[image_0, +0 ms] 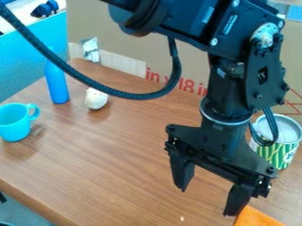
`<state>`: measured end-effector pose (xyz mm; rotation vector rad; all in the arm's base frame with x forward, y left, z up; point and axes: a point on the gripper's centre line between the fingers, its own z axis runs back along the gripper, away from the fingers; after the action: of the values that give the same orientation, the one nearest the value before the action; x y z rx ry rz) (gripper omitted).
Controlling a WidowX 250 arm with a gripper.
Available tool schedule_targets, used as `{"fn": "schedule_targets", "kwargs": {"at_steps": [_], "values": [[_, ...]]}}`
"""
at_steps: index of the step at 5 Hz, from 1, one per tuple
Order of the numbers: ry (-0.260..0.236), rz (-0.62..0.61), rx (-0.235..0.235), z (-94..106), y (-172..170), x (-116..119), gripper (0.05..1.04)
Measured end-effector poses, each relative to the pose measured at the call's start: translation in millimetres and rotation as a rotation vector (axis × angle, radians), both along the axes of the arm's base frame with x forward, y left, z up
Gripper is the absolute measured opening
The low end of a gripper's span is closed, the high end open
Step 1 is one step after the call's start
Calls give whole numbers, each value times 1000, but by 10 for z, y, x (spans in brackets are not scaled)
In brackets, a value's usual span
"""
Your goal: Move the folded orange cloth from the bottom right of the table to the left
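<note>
Orange item (257, 217) right by one fingertip of the gripper (205, 203), whose fingers stand wide apart over the wooden table (112, 163); green-striped can (279, 152) behind that same finger; well off to the gripper's left in view, turquoise cup (15, 124), then white rounded object (96, 98) and blue bottle (58, 86); cardboard (126, 37) beyond the gripper.

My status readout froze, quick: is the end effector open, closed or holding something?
End effector: open, holding nothing; one fingertip is right by the orange item, contact can't be told.
</note>
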<state>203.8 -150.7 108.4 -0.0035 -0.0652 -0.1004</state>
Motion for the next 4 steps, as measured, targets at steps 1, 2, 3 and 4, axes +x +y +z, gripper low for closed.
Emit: {"fn": "schedule_targets", "kwargs": {"at_steps": [1, 2, 3, 4], "values": [[15, -2, 11, -57, 5, -13, 1001], [-46, -105, 5, -173, -212, -16, 1001], [-62, -157, 19, -340, -407, -60, 1001], [-77, -144, -16, -393, -595, -1, 1001]]}}
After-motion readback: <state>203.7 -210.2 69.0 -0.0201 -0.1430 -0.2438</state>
